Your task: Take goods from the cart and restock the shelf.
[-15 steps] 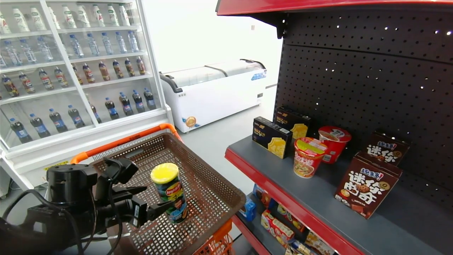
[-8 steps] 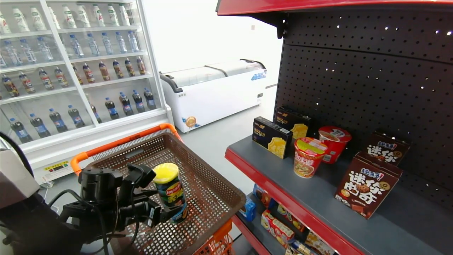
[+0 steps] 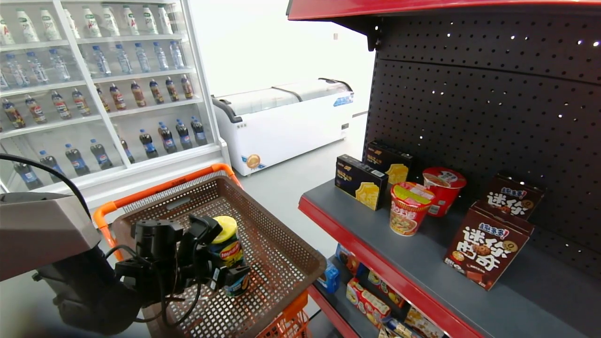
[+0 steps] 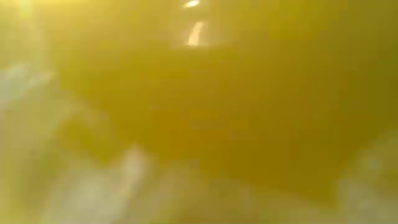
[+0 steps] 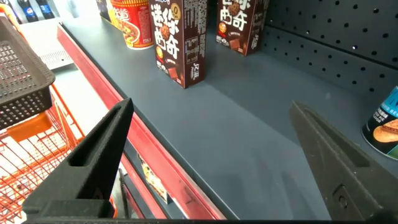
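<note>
**Secure the chip canister before lifting it out of the cart basket**

Take the shelf (image 3: 540, 300), to the right of the cart basket (image 3: 263, 234), as the destination. Judge its grey deck to sit higher than the basket rim, and plan a rise first and a sideways carry second.

Mind the stock standing to the right of the basket: chocolate biscuit boxes (image 3: 486, 246) farthest from it, cup noodles (image 3: 408, 209) nearer. Aim for the bare stretch of deck closest to the basket, short of the noodles, to avoid a knock on arrival.

Leave the right end effector (image 5: 211, 106) as it is: released, jaws spread wide, held beyond the basket's shelf-side rim. Keep the carry path away from it.

Look to the left end effector (image 3: 219, 251), inside the basket and set about the chip canister (image 3: 233, 257). Clenched or merely placed around it: cannot tell from here. Confirm a firm hold before any lift.

Find the canister upright near the middle of the basket, base seemingly on the mesh floor. Grip the body, below the yellow lid (image 3: 228, 224), never the lid itself, likely to pop off under load. Squeeze only enough to stop slipping: probably a smooth, thin-walled tube, quick to turn in the grip and quick to dent.

Lift straight up, well above the basket rim, before swinging right. Hold the canister vertical all the way, then set it down base-first and flat.
</note>
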Motion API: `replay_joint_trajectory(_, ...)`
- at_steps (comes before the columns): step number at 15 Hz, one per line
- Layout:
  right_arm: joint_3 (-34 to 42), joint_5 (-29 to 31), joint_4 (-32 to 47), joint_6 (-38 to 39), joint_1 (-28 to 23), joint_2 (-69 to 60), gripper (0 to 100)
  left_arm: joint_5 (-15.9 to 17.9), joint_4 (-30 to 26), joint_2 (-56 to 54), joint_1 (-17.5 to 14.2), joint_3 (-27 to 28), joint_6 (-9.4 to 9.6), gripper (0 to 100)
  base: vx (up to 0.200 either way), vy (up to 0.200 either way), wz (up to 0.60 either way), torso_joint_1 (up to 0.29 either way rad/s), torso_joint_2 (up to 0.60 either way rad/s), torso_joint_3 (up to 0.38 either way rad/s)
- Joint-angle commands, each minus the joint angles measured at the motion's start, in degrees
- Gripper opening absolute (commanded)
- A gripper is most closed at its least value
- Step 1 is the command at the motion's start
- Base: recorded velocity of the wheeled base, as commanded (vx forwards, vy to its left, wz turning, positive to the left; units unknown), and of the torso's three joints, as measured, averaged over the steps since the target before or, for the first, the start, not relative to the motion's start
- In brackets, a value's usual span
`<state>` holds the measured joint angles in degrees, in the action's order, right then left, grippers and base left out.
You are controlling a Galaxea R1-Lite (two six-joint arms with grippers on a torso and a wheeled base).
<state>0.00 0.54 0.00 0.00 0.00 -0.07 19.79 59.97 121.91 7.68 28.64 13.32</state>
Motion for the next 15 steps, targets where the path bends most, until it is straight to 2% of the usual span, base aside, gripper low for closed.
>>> replay_joint_trajectory(1, 0.0, 0.0, 0.0, 0.0, 0.0, 0.1, 100, 0.0, -0.1, 1.1, 0.7, 2.1, -0.49, 100, 0.0, 0.0, 0.0, 0.0, 0.0, 0.0)
replay_joint_trajectory(3, 0.0, 0.0, 0.0, 0.0, 0.0, 0.1, 100, 0.0, -0.2, 1.3, 1.5, 3.4, -0.76, 100, 0.0, 0.0, 0.0, 0.0, 0.0, 0.0)
replay_joint_trajectory(5, 0.0, 0.0, 0.0, 0.0, 0.0, 0.1, 100, 0.0, -0.1, 1.5, 2.5, 4.1, -2.25, 100, 0.0, 0.0, 0.0, 0.0, 0.0, 0.0)
replay_joint_trajectory(6, 0.0, 0.0, 0.0, 0.0, 0.0, 0.1, 100, -0.4, -0.2, 1.6, 3.0, 5.1, -2.78, 0, 0.0, 0.0, 0.0, 0.0, 0.0, 0.0)
replay_joint_trajectory(9, 0.0, 0.0, 0.0, 0.0, 0.0, 0.1, 100, -2.8, 0.3, -0.2, 2.4, 4.1, -2.6, 0, 0.0, 0.0, 0.0, 0.0, 0.0, 0.0)
replay_joint_trajectory(10, 0.0, 0.0, 0.0, 0.0, 0.0, 0.1, 100, -5.1, 0.0, -3.0, 2.5, 3.6, -2.87, 0, 0.0, 0.0, 0.0, 0.0, 0.0, 0.0)
replay_joint_trajectory(11, 0.0, 0.0, 0.0, 0.0, 0.0, 0.1, 100, -7.5, -0.1, -6.2, 2.4, 2.8, -3.66, 0, 0.0, 0.0, 0.0, 0.0, 0.0, 0.0)
replay_joint_trajectory(13, 0.0, 0.0, 0.0, 0.0, 0.0, 0.1, 100, -9.0, -0.5, -14.3, 1.7, 1.2, -7.52, 0, 0.0, 0.0, 0.0, 0.0, 0.0, 0.0)
replay_joint_trajectory(15, 0.0, 0.0, 0.0, 0.0, 0.0, 0.1, 100, -9.1, -6.2, -24.4, 1.6, 0.4, -8.58, 0, 0.0, 0.0, 0.0, 0.0, 0.0, 0.0)
